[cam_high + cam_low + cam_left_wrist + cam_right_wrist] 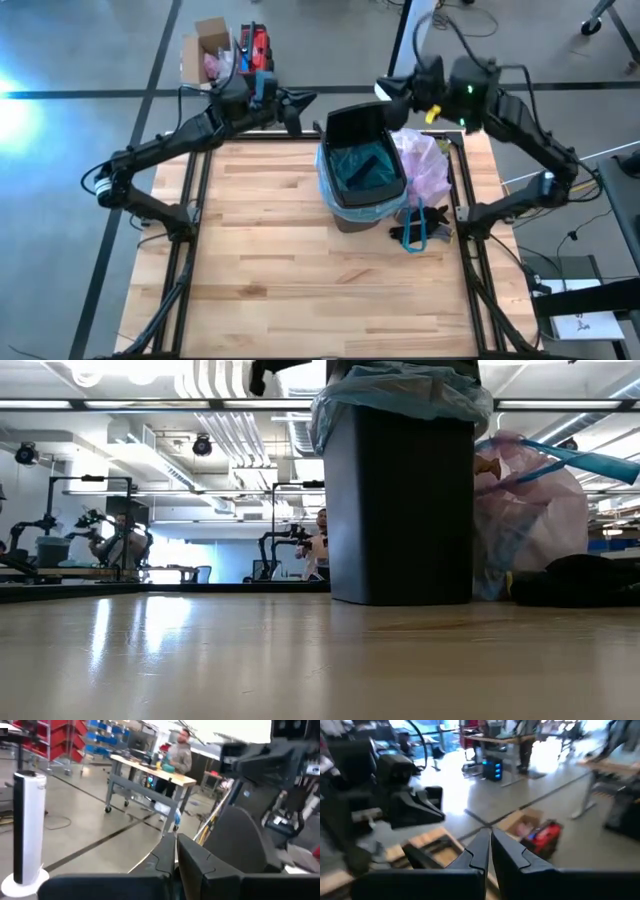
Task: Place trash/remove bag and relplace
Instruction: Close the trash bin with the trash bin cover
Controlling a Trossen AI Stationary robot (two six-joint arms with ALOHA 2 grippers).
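A black bin (358, 160) stands near the table's far edge, lined with a light-blue plastic bag (352, 170) whose rim folds over the bin's top (400, 395). The pale pink bag (425, 165) sits bunched on the table against the bin's right side (540, 520), its blue drawstring (580, 460) sticking out. The trash is in view. My left gripper (303, 101) hangs shut above the far edge, left of the bin. My right gripper (386, 90) hangs shut above the far edge, just behind the bin. Neither has anything between its fingers (176, 855) (490, 847).
A dark object with a blue loop (415, 230) lies on the table in front of the pink bag. On the floor beyond the far edge are a cardboard box (205, 50) and a red case (260, 45). Bare wood spreads left of and in front of the bin (270, 250).
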